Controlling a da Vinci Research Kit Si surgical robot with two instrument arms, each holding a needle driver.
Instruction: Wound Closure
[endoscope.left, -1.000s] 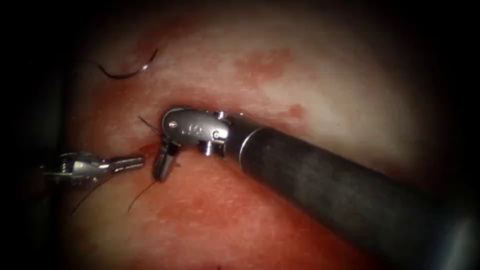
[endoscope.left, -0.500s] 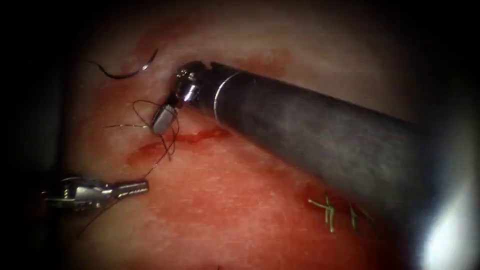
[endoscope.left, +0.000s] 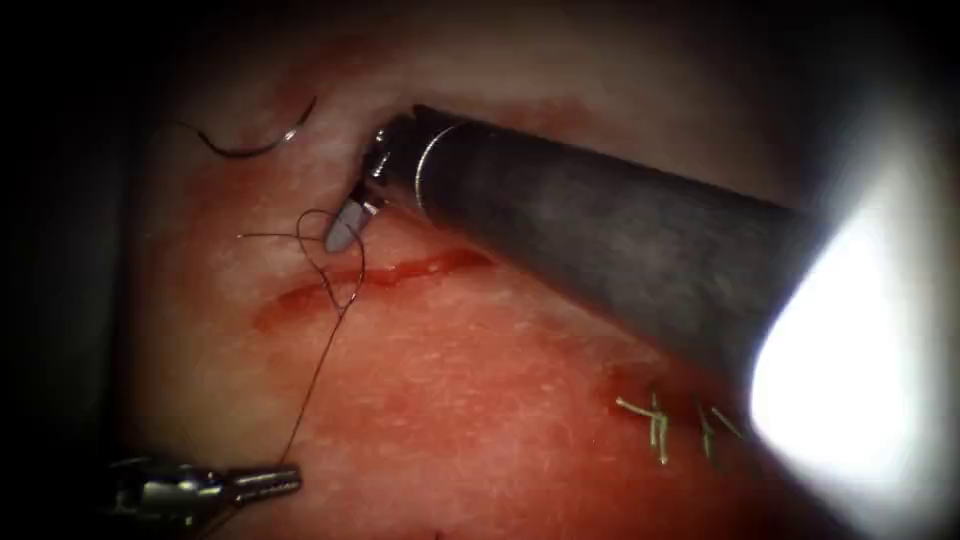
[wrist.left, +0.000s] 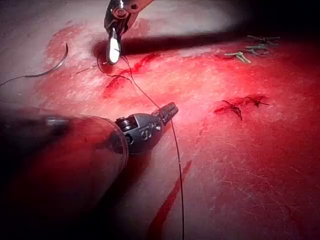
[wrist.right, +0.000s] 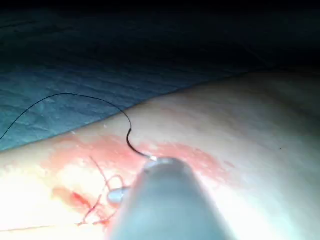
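Two grippers hold one thread (endoscope.left: 318, 385) between them: the left gripper (endoscope.left: 285, 482) is clenched on it low, left of the cut (endoscope.left: 380, 277), the right gripper (endoscope.left: 342, 230) clamps it above the cut, where it loops. That strand runs steeply upward. Free on the tissue (endoscope.left: 480, 400), the needle (endoscope.left: 262, 140) lies nearer the right gripper.

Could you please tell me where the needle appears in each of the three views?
Endoscope: the needle lies free on the tissue, up and left of the right claw.
Left wrist: it lies free on the tissue, beyond the left claw.
Right wrist: it lies on the tissue, just beyond the right claw.
Shared landmark: the thread, held by both claws.
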